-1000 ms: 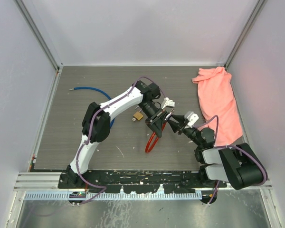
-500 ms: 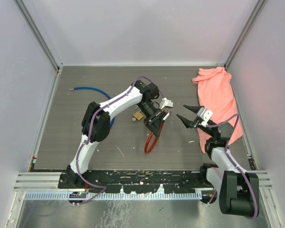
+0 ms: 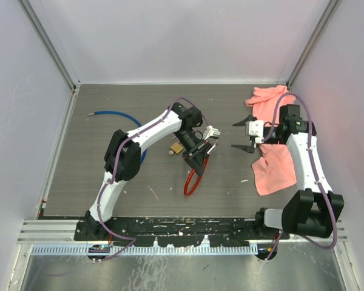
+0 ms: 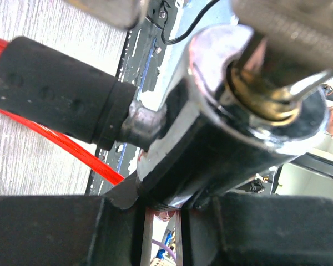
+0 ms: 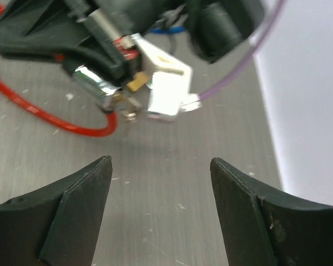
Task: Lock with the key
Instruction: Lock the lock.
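- Top external view: the right end effector (image 3: 240,135) has backed away from the lock (image 4: 208,83). A second ago it was right at the lock's keyed end; now it stands well to the right of the lock, partly over the pink cloth (image 3: 278,170).
- As it withdrew, its jaws spread from partly closed to wide. The right wrist view shows them released, with nothing between them and only bare table (image 5: 172,149) below.
- The left end effector (image 3: 201,156) has not moved. It stays clenched on the lock's body and holds it up off the table, while the red cable (image 3: 191,180) loops down on the near side of the lock.
- The left wrist view shows the key (image 4: 297,86) seated in the brass keyway at the lock's chrome end, so it was left there when the right arm let go.
- Judgement: releasing the key and retreating suggests the turn is finished or abandoned. The frames do not show whether the key was rotated or whether the lock has latched.
- If it has latched, what probably remains is pulling the key out or setting the lock down.
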You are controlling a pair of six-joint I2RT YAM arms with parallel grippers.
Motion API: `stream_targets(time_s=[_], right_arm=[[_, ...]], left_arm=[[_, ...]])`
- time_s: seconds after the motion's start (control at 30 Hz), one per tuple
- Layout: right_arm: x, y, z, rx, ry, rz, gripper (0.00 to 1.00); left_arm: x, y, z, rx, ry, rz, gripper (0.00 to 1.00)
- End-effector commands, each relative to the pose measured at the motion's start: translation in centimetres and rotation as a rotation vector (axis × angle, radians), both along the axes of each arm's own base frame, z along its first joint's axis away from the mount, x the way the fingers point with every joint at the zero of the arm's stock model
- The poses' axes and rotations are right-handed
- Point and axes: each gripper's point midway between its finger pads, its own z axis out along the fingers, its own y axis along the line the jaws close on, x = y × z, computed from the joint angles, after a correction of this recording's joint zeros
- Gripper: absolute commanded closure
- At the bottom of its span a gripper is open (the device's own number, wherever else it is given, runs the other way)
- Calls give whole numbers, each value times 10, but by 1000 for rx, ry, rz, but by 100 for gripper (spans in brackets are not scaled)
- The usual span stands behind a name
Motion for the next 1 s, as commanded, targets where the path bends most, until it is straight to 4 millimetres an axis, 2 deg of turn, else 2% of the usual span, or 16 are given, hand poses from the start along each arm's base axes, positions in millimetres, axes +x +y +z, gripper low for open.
stream_targets(time_s=[0.0,0.07,0.17,0.23,0.37,0.5,0.67,0.97], right_arm=[[-62,12,-28,-166,-23,221,22],[-68,16,-18,-178,-128,243,17],[-67,25,10,-151,-144,245,15],[-68,36,18,-174,-135,290,15],[-68,52,14,-255,-137,370,19],[-54,60,10,-304,-137,361,26],[-36,59,1,-359,-114,315,37],[-23,67,-14,-403,-122,311,40]], left_arm=[[-9,12,-9,108,52,-10,100],[-11,13,-9,108,55,-16,100],[-11,13,-11,111,59,-19,99],[-12,14,-12,115,61,-22,99],[-13,15,-11,114,62,-27,99],[-14,15,-11,115,59,-31,99],[-16,15,-11,116,60,-39,99],[-19,12,-12,114,62,-49,99]])
